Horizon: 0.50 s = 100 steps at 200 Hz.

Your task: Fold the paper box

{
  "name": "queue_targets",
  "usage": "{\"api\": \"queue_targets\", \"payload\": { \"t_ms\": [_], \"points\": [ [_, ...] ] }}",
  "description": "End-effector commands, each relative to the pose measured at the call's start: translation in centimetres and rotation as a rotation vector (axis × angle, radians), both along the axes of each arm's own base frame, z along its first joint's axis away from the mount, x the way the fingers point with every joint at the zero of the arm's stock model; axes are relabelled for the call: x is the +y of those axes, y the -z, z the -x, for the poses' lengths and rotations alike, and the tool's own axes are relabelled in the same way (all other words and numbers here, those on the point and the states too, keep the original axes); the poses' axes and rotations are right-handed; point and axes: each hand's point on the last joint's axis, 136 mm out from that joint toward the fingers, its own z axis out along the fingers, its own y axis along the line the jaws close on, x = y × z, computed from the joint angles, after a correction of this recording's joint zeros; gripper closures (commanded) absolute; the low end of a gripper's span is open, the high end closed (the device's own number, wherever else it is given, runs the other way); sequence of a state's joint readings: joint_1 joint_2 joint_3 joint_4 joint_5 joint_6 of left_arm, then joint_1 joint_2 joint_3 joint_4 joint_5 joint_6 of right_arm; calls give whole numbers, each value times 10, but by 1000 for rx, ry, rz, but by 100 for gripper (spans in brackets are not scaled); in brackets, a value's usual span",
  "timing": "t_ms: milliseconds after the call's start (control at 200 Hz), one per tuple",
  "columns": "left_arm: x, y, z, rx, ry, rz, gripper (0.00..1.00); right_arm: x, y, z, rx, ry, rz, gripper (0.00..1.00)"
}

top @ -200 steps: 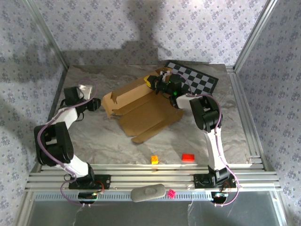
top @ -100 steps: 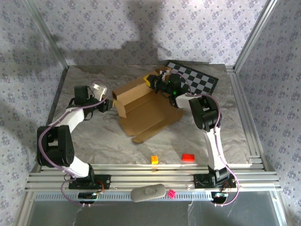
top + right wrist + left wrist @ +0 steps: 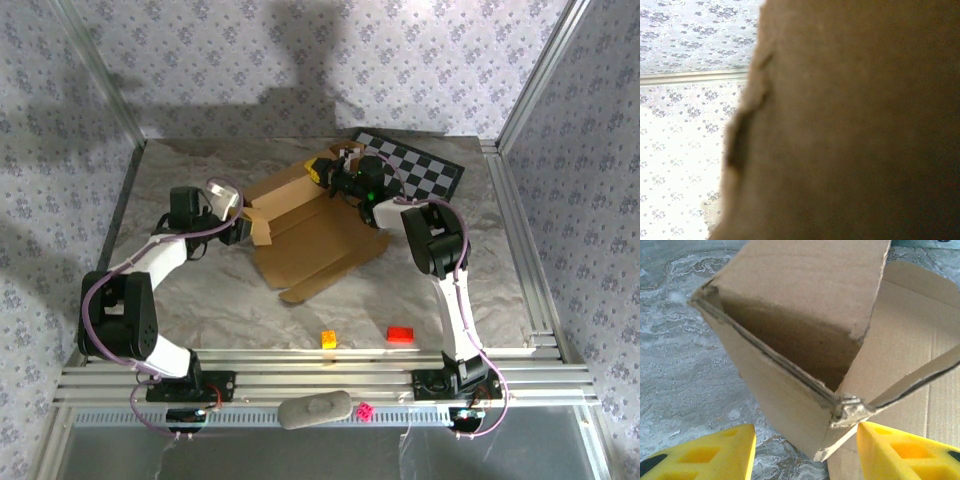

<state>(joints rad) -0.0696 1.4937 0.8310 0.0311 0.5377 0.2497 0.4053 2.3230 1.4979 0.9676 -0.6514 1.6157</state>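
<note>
1. the paper box [image 3: 310, 240] lies near the middle of the table [image 3: 200, 300], partly folded: its base is flat, and its left end and far wall are raised.
2. the left gripper [image 3: 806, 440] is at the box's left end. its yellow fingers [image 3: 705, 455] stand about half apart, with the raised cardboard corner between them. they hold nothing.
3. the right gripper [image 3: 325, 176] is at the box's far wall, just beside the checkered board [image 3: 420, 165]. its jaws are closed, pinching that wall's upper edge. in the right wrist view, blurred brown cardboard sits right against the lens.
4. a yellow block [image 3: 328, 339] and a red block [image 3: 400, 334] lie near the table's front edge, well apart from the box.
</note>
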Motion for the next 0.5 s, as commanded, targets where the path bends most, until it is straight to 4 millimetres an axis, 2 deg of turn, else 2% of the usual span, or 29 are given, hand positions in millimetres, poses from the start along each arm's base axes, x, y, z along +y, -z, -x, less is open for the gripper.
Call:
{"api": "queue_targets", "payload": {
  "t_ms": [0, 195, 495],
  "points": [
    [-13, -15, -10, -58, 30, 18, 44, 1, 1, -5, 15, 1, -10, 100],
    [-24, -16, -15, -61, 24, 21, 42, 2, -1, -4, 11, 3, -15, 100],
    [-11, -4, -26, -44, -123, -19, 42, 3, -3, -3, 9, 8, -25, 100]
  ]
}}
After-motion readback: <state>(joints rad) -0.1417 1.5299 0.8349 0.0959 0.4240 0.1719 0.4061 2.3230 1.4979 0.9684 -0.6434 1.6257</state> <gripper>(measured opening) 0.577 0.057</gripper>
